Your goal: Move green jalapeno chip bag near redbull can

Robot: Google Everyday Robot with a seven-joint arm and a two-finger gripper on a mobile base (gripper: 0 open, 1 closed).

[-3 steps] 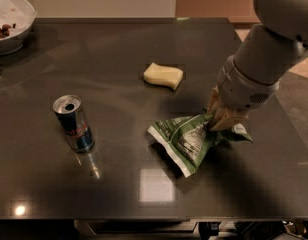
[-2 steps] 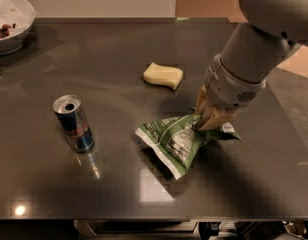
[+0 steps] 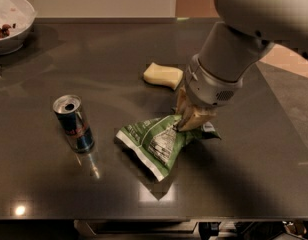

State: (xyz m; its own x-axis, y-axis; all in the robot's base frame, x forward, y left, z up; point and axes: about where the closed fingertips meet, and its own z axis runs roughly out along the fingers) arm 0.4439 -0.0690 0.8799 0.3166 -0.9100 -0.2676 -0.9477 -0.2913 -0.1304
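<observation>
The green jalapeno chip bag (image 3: 156, 141) hangs crumpled just above the dark table, its white label panel facing up, a little right of centre. My gripper (image 3: 190, 118) is shut on the bag's upper right corner and comes down from the big white arm at the upper right. The redbull can (image 3: 74, 123) stands upright to the left of the bag, blue and silver with a red logo and an open silver top. A narrow strip of table separates the bag's left edge from the can.
A pale yellow sponge (image 3: 163, 75) lies behind the bag, just left of the arm. A white bowl (image 3: 9, 24) with some food stands at the far left back corner. The table's front edge (image 3: 144, 217) runs along the bottom.
My gripper has carried the chip bag to the left, toward the can. The can and the sponge have not moved.
</observation>
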